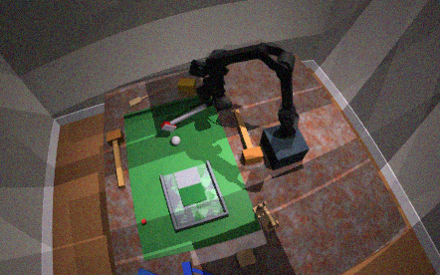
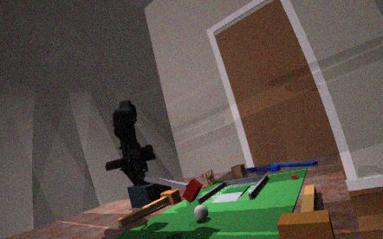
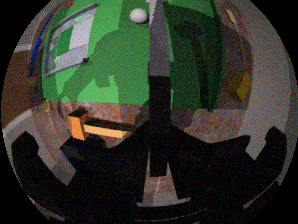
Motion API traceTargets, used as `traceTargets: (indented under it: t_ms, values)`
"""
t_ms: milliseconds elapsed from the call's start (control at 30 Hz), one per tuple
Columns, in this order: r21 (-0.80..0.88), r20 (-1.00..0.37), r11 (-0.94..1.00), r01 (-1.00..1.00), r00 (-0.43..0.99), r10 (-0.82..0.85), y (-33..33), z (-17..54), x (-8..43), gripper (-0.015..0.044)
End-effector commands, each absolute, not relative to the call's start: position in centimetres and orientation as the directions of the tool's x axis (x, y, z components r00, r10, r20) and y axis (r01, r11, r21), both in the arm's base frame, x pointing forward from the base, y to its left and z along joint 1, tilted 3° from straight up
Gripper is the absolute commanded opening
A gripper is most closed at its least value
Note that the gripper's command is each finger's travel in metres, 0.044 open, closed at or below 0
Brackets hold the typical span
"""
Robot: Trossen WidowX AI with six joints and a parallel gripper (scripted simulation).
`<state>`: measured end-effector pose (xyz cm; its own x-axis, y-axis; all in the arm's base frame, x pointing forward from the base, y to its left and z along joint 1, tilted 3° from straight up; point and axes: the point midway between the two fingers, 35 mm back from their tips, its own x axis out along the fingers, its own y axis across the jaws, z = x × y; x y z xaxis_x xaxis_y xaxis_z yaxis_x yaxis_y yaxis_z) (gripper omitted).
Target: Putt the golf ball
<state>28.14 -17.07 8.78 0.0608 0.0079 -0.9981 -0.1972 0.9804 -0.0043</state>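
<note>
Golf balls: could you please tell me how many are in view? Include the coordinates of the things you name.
1. The white golf ball (image 1: 175,140) (image 2: 201,212) (image 3: 138,16) sits on the green mat (image 1: 147,149) (image 2: 256,212) (image 3: 120,90), between the putter's head (image 1: 168,127) (image 2: 192,190) and the ramp (image 1: 188,177) (image 2: 227,197) (image 3: 81,34).

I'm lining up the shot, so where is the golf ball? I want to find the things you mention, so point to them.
In the top view, the white golf ball (image 1: 175,140) (image 2: 201,212) (image 3: 138,16) lies on the green mat (image 1: 150,149) (image 2: 248,214) (image 3: 125,90), between the putter's head (image 1: 168,127) (image 2: 192,190) and the ramp.

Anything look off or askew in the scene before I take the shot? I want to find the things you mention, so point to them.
Nothing looks spilled or damaged. The red putter (image 1: 187,116) (image 2: 192,190) sits tilted in the fingers (image 1: 205,98), its head near the white ball (image 1: 175,140) (image 2: 201,212) (image 3: 139,16); that seems normal for a held club.
</note>
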Motion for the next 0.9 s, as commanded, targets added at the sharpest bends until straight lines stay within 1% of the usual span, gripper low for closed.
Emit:
traceTargets:
  t_ms: [0,133,400,867]
  values:
    - [-0.014,-0.998,0.988,-0.152,0.067,-0.004,-18.2,9.2,28.0,0.0000]
    - [-0.014,-0.998,0.988,-0.152,0.067,-0.004,-18.2,8.7,28.1,0.0000]
    - [-0.014,-0.998,0.988,-0.152,0.067,-0.003,-18.2,5.3,28.3,0.0000]
    - [-0.014,-0.998,0.988,-0.152,0.067,-0.003,-18.2,3.9,28.4,0.0000]
